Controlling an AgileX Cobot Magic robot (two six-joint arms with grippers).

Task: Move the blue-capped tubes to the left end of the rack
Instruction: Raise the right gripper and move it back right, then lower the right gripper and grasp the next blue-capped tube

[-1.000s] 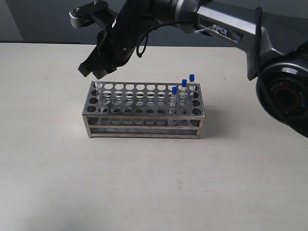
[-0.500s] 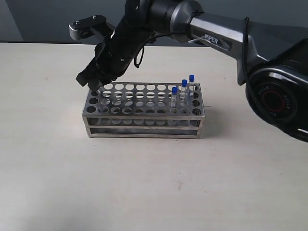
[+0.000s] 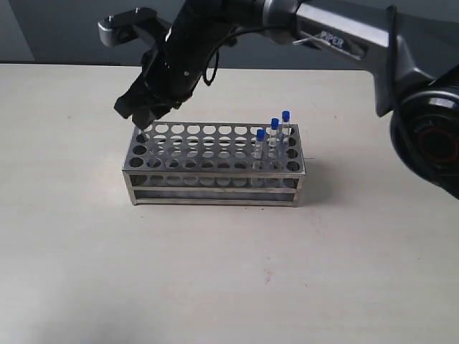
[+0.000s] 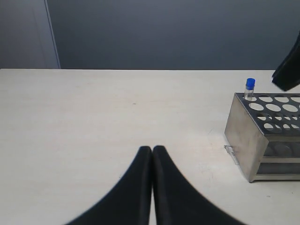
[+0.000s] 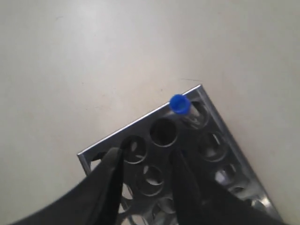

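Right gripper [image 5: 145, 157] just above rack [image 3: 215, 188] left end, fingers spread, empty. Tube [image 5: 178, 104] stood in corner hole there. Left gripper [image 4: 152, 151]: fingers pressed together.

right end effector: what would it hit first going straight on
Most likely the top plate of the rack at its left end, though depth is unclear; the blue-capped tube stands beside that line.
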